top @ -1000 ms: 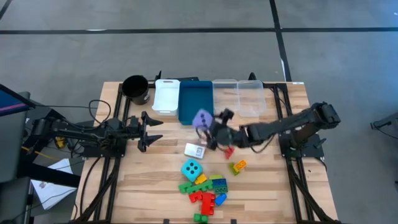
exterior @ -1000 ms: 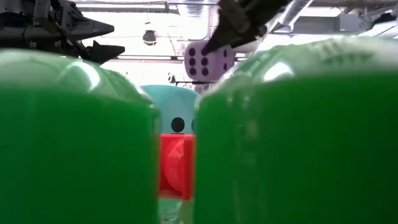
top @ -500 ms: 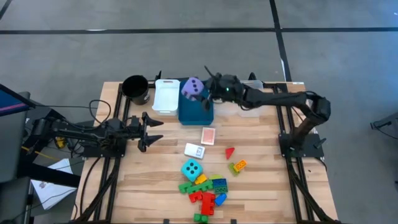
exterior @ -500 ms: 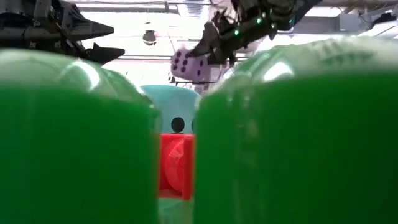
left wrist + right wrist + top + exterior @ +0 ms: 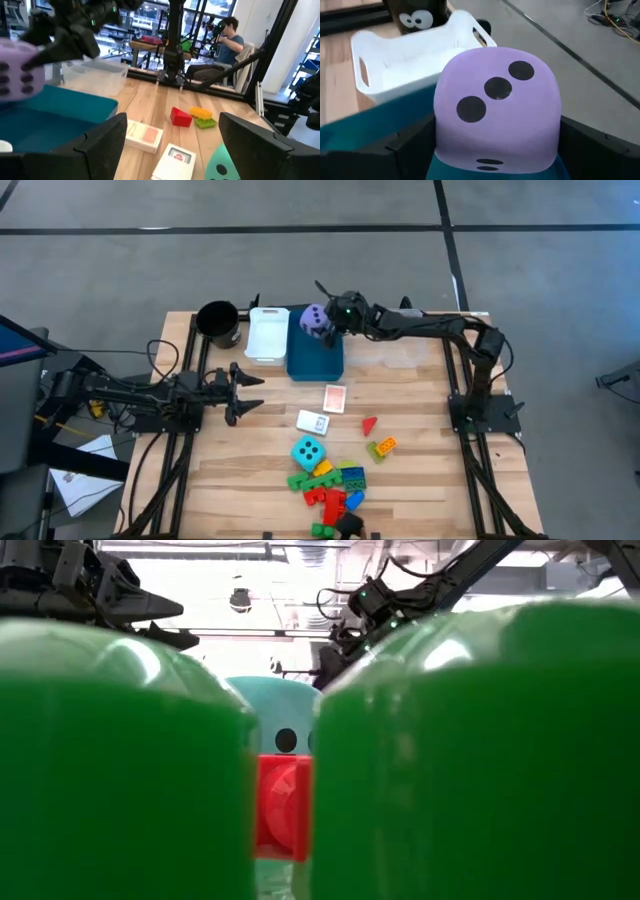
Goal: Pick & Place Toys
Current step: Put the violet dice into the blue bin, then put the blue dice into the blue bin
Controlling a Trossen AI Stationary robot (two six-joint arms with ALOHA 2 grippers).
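Observation:
My right gripper (image 5: 328, 317) holds a lavender die (image 5: 314, 321) with dark dots over the far end of the blue tray (image 5: 318, 358). The die fills the right wrist view (image 5: 497, 107) and shows at the edge of the left wrist view (image 5: 17, 70). A cyan die (image 5: 308, 450) sits on the table beside a pile of coloured bricks (image 5: 335, 485). Two card packs (image 5: 335, 397) (image 5: 314, 422) lie flat in the middle. A red brick (image 5: 369, 424) and a yellow-green one (image 5: 382, 447) lie apart. My left gripper (image 5: 243, 388) waits open at the left, touching nothing. My right gripper pinches the lavender die by two opposite sides (image 5: 442, 125) between its two fingers (image 5: 405, 150). The fingers reach in from the table's right, slanting a little downward. The die's three-dot face (image 5: 495, 90) is turned toward the wrist. The die hangs over the blue tray's far end.
A black cup (image 5: 218, 322), a white tray (image 5: 267, 335) and clear trays (image 5: 385, 332) line the far edge beside the blue tray. In the low view, green bricks (image 5: 470, 760) up close block most of the table. A person sits in the room beyond (image 5: 227, 42).
My right gripper has swung from the table's middle toward the far edge, carrying the lavender die, and now stands over the blue tray's far end. The die has stayed between the fingers.

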